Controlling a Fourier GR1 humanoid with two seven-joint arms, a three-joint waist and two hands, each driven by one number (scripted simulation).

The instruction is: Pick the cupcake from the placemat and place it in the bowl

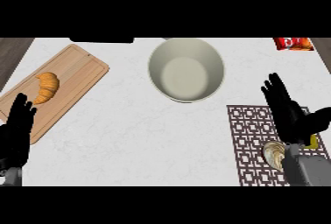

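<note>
Pale frosted cupcake (272, 153) on patterned brown placemat (255, 144), counter's right edge; soft, light, so grasp the base sides. Right hand (291, 114) spread wide above it, holding nothing. Left hand (17, 131) rests open.

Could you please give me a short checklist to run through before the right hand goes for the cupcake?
1. Cupcake on the placemat: ok, partly hidden by the right forearm.
2. Right hand open, holding nothing: ok.
3. Right hand lined up with the cupcake: not ok, its fingers lie beyond it.
4. Bowl holds nothing visible: ok.
5. Counter between placemat and bowl bare: ok.
6. Left hand resting open at the left edge: ok.
</note>
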